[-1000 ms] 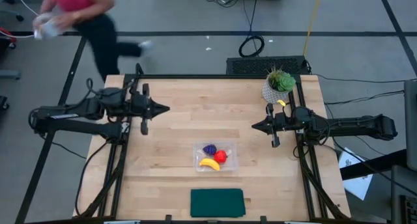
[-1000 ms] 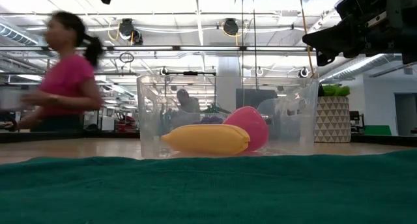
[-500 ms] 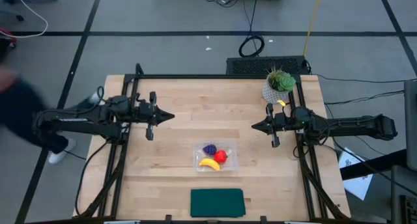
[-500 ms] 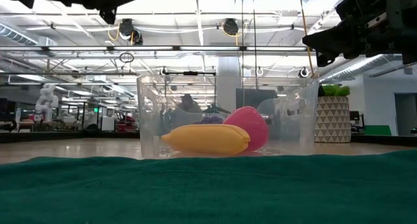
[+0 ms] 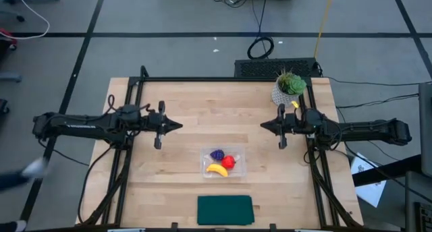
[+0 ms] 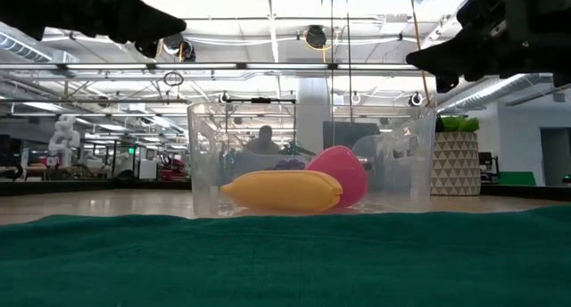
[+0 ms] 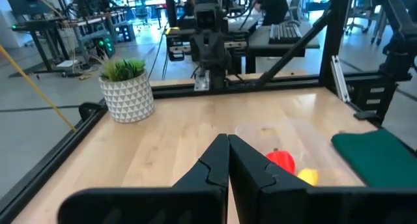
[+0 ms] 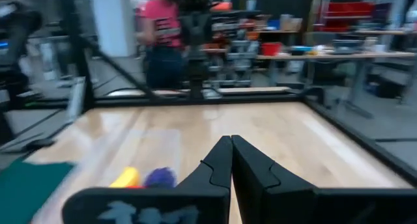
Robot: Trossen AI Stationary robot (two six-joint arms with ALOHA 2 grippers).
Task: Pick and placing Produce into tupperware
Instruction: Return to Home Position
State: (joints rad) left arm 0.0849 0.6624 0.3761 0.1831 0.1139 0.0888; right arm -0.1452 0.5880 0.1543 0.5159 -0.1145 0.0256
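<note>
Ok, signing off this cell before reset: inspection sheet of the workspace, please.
Surface: pale wooden table, nothing spilled.
Job's things: purple grape cluster, red strawberry-like piece and yellow curved banana all inside clear shallow plastic container.
Clutter: flat dark green rectangle; green potted plant in white pot.
Grippers: left pincer and right pincer shut, empty, above the table.
Cables: black coiled cable on floor behind table.
Surroundings: person in pink top beyond table.

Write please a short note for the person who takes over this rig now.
Left gripper: jaws shut, empty, raised over the table's left side.
Right gripper: jaws shut, empty, raised over the right side.
Grapes, strawberry and banana lie together inside the clear container.
Done: all three fruits are packed.
Left: probably only parking both arms.
</note>
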